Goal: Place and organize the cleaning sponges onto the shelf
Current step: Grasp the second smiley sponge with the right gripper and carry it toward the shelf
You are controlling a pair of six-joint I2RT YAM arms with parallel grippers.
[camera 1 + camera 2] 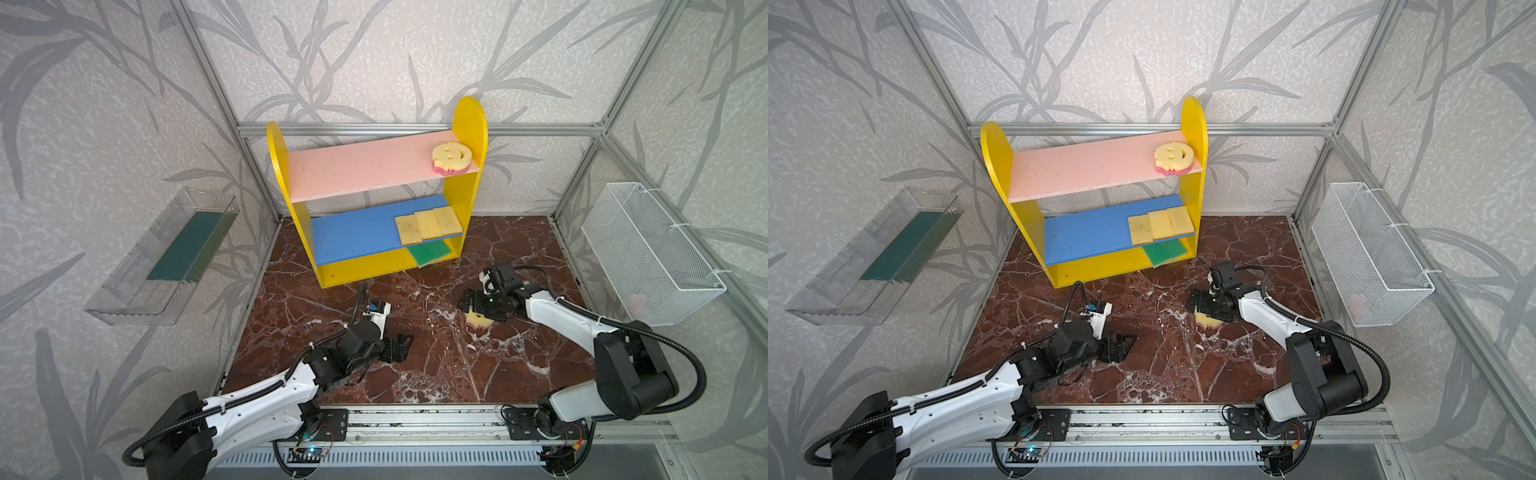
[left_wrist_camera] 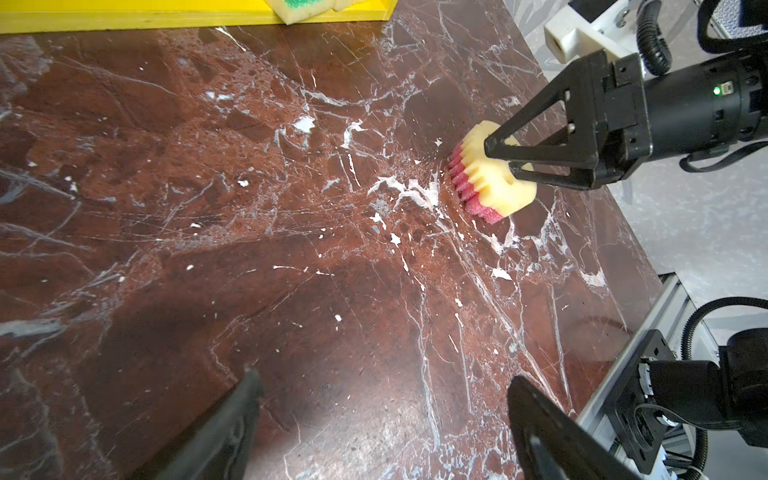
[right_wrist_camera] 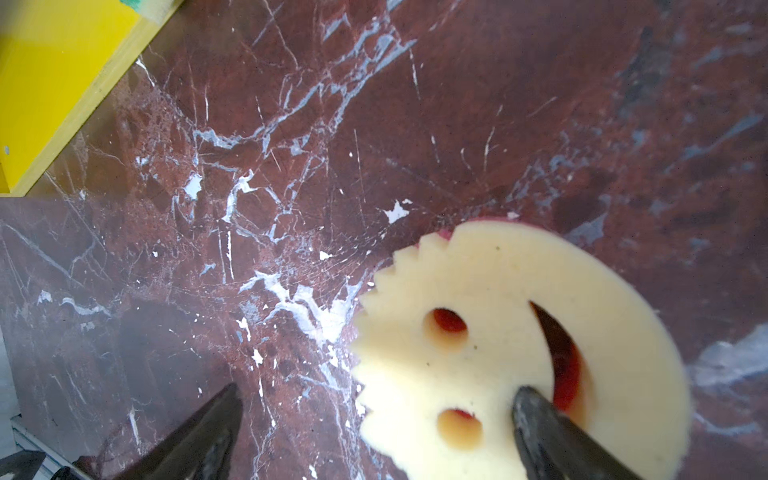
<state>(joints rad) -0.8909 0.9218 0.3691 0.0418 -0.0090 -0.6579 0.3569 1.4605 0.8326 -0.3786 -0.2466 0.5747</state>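
Across both top views, the shelf [image 1: 469,124] is seen at the back of the desk [image 1: 436,374]. One smiley sponge [image 1: 451,160] is set at the right end of its pink board, three yellow sponges [image 1: 428,224] on the blue board, and green sponges [image 1: 430,254] on the base. A dark green strip is held in the clear tray [image 1: 124,291]; what the wire basket [image 1: 652,249] holds cannot be told. A second smiley sponge [image 1: 478,321] lies on the desk beneath the right tool [image 1: 471,303].

From the left wrist, the left tool [image 2: 384,378] is seen spread over bare desk.

From the right wrist, the right tool [image 3: 376,390] is seen spread, one finger [image 3: 552,432] over the sponge face, the other off its jagged edge.
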